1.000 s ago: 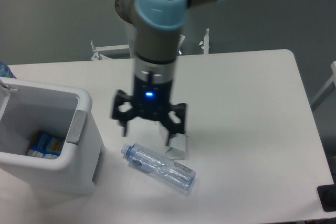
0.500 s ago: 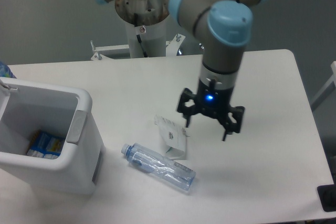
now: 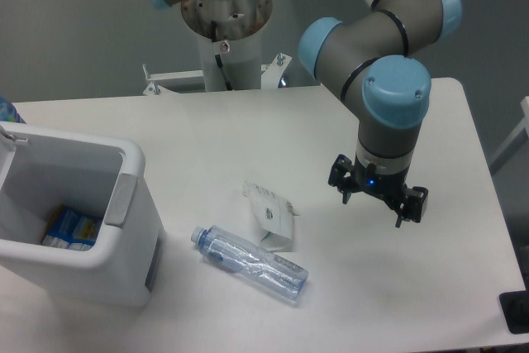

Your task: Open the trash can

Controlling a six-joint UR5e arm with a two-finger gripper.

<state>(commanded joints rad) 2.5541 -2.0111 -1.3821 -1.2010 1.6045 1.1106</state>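
The trash can [image 3: 124, 266] is a large white boxy bin at the left edge of the table, with a grey push tab [image 3: 121, 201] on its right rim. Its top stands open and I see inside; a blue and white carton [image 3: 71, 228] lies at the bottom. The lid shows only as a sliver at the far left. My gripper [image 3: 377, 203] hangs above the right part of the table, far from the bin, with its fingers spread and nothing between them.
A clear crushed plastic bottle [image 3: 252, 264] lies on the table in front of the middle. A small white carton [image 3: 271, 214] stands just behind it. The robot base [image 3: 225, 31] rises at the back edge. A dark object [image 3: 516, 312] sits at the front right corner.
My gripper has swung from beside the bin, above the bottle and carton, across to the right side of the table. The bin, bottle and carton have not moved.
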